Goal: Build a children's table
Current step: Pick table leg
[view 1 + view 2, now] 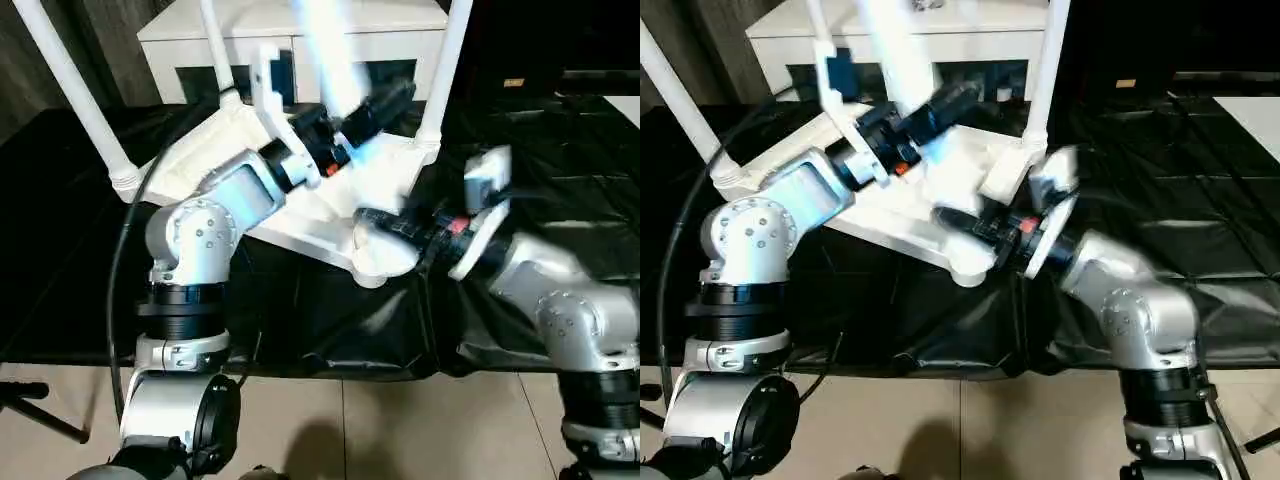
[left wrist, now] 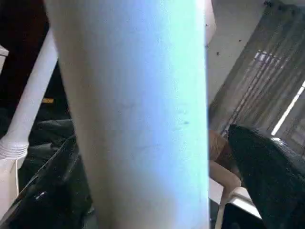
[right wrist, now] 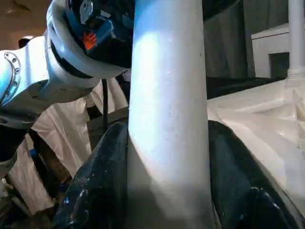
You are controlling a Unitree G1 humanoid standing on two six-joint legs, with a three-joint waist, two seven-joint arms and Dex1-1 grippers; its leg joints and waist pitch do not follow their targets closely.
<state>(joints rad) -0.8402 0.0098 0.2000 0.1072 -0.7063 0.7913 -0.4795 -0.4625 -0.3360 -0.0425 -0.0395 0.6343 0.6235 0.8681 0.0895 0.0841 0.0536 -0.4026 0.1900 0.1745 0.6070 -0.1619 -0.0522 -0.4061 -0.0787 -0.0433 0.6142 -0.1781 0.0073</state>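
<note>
Right gripper [image 3: 167, 191] jaws clamp the fourth leg [image 3: 167, 95]; left gripper [image 1: 375, 105] jaws open around it. Keep it plumb over the top's [image 1: 320, 215] socket at the table's near edge.

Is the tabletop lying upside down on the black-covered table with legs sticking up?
Yes, the tabletop rests ribbed side up on the black-covered table, with white legs rising from its corner sockets.

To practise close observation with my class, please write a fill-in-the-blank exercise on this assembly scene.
1. ___ legs already stand upright in the white table top.
2. The top rests upside down on a ___ cover.
3. The right end effector is closed on the fourth ___.

Missing words: three; black; leg
</note>
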